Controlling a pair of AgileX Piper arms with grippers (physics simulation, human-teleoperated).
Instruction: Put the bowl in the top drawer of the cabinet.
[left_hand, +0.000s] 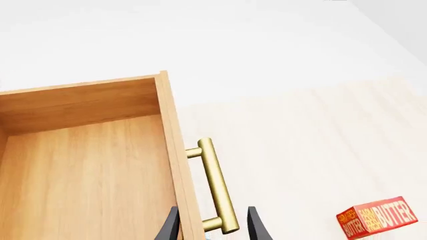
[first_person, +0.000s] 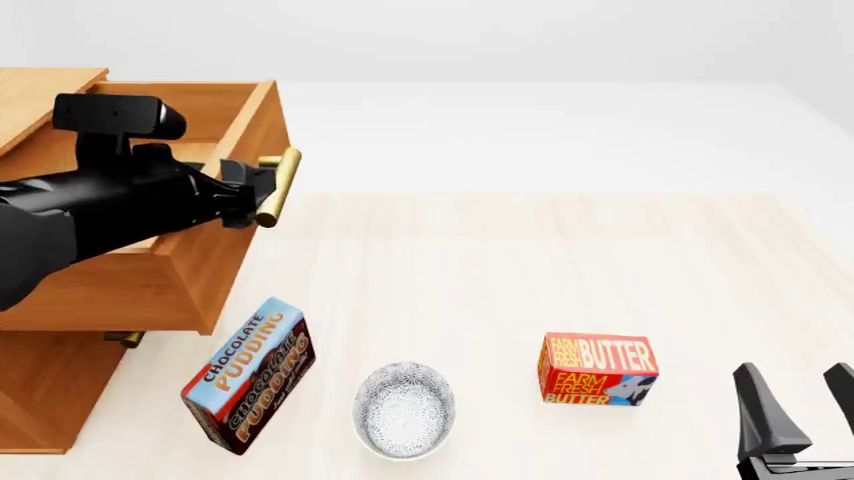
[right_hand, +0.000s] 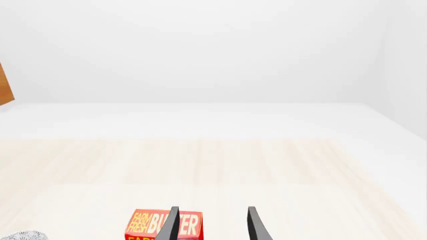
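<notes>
The speckled white bowl stands on the table near the front edge, between two boxes; its rim shows at the edge of the right wrist view. The wooden cabinet is at the left, with its top drawer pulled out and empty inside. My left gripper is open, its fingers either side of the drawer's brass handle. My right gripper hangs open and empty at the front right, well away from the bowl.
A red butter box sits right of the bowl, between it and my right gripper. A chocolate pudding box lies left of the bowl, by the cabinet. The lower drawer's handle peeks out under the open drawer.
</notes>
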